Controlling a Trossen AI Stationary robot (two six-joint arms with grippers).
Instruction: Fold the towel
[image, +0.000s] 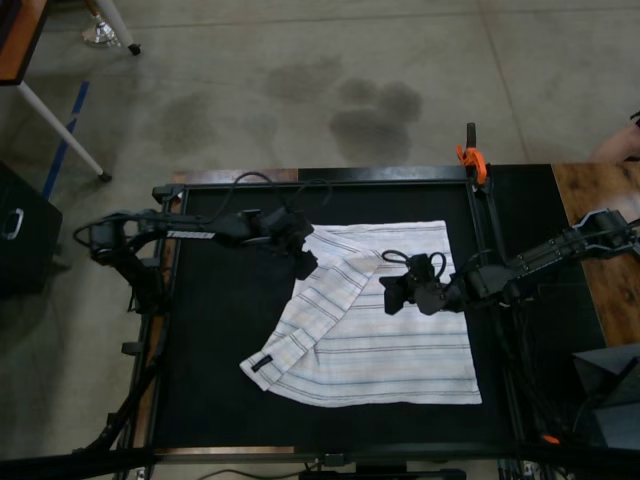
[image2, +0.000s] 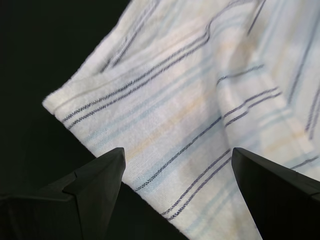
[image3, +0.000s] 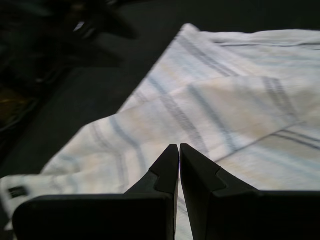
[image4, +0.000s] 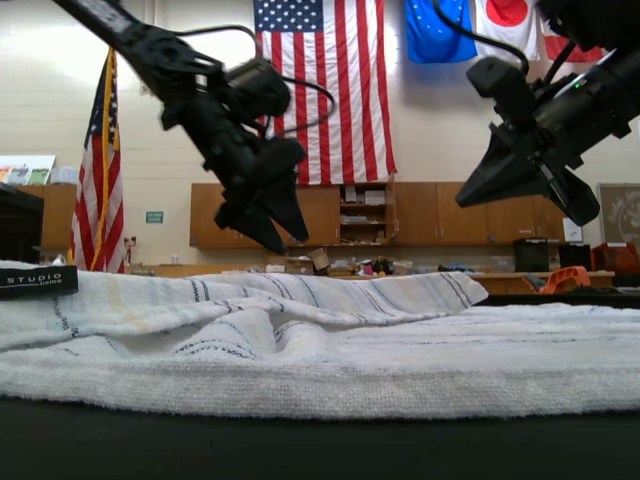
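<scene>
The white striped towel (image: 390, 350) lies spread on the black table (image: 220, 330). One of its corners is folded diagonally across it, and the dark tag (image: 262, 363) on that corner points to the table's front left. In the top view my left gripper (image: 301, 263) hovers open over the fold's upper left edge. The left wrist view shows its fingers wide apart above the towel (image2: 190, 90), holding nothing. My right gripper (image: 392, 295) hangs above the towel's middle, shut and empty (image3: 179, 147). The towel (image3: 225, 110) and the tag (image3: 17, 191) lie ahead of it.
An orange clamp (image: 472, 157) grips the table's back right corner. A wooden surface (image: 590, 200) adjoins the table on the top view's right. A black case (image: 20, 230) stands on the floor at the left. The exterior view shows both grippers lifted off the towel (image4: 400, 350).
</scene>
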